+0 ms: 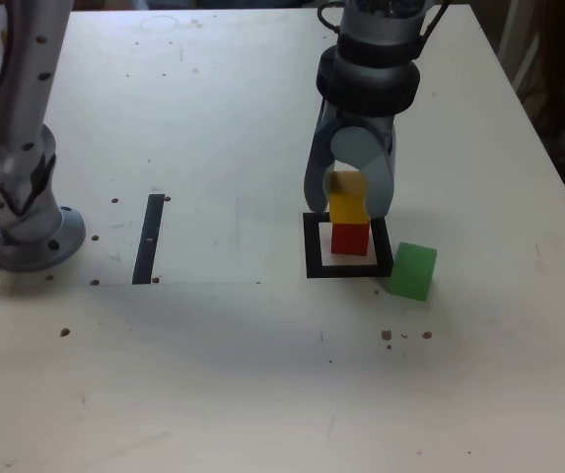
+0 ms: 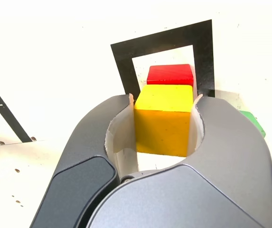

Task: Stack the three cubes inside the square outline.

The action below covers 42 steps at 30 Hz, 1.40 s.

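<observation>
Gripper (image 1: 349, 202) hangs right of centre in the exterior frame, jaws closed tight on the yellow cube (image 1: 347, 200), one jaw on each side face. The wrist view confirms it: yellow cube (image 2: 164, 118) is pinched between the two pale inner pads.

Red cube (image 1: 350, 238) sits inside the square outline (image 1: 314, 246), on its pale centre, a little toward the far side as the wrist camera shows it. Yellow is directly above red; from the exterior view its bottom edge looks to be at or just over red's top face. Cannot tell whether the two touch yet.

Green cube (image 1: 413, 270) lies on the table (image 1: 262, 374) just outside the outline's lower right corner in the exterior view, untouched. A narrow black strip (image 1: 149, 238) lies well to the left, apart from the work.

Step in hand, by my reading: placing the second cube. One of three is down, one is being set.

Next move calls for yellow to settle square on red, edges matched, before the jaws let go; a skewed release could tip it. Then the green cube needs fetching for the top.
</observation>
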{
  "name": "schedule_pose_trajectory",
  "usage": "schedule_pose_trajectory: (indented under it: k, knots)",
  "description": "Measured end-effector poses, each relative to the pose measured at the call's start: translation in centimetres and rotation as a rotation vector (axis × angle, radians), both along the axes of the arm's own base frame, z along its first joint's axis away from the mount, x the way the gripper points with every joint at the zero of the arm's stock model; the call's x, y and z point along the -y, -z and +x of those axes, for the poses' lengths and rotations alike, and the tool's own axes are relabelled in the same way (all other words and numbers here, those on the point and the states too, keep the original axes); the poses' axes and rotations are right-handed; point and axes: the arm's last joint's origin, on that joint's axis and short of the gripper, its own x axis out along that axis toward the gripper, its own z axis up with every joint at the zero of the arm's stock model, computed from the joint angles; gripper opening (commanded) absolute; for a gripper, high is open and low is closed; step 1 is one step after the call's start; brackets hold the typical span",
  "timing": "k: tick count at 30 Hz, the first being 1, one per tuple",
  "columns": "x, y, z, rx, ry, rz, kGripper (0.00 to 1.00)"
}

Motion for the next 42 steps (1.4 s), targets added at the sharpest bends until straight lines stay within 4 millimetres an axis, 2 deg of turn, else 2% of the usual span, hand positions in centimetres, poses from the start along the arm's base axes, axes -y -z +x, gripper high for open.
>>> schedule_pose_trajectory:
  k: [3, 5, 7, 13, 20, 32, 38, 42]
  knots:
    - [0.0, 0.0, 0.0, -0.001, 0.0, -0.002, 0.3]
    - [0.0, 0.0, 0.0, -0.001, -0.001, -0.004, 0.35]
    - [0.0, 0.0, 0.0, -0.001, -0.001, -0.004, 0.43]
    - [0.0, 0.1, -0.1, -0.006, -0.001, -0.004, 0.77]
    - [0.0, 0.4, -0.1, -0.006, 0.0, 0.001, 0.97]
    - [0.6, 0.0, -0.5, -0.005, 0.012, 0.025, 0.99]
    - [1.9, -2.2, -1.0, 0.043, 0.034, 0.049, 0.99]
    - [4.3, -5.0, -1.1, 0.122, 0.08, 0.066, 1.0]
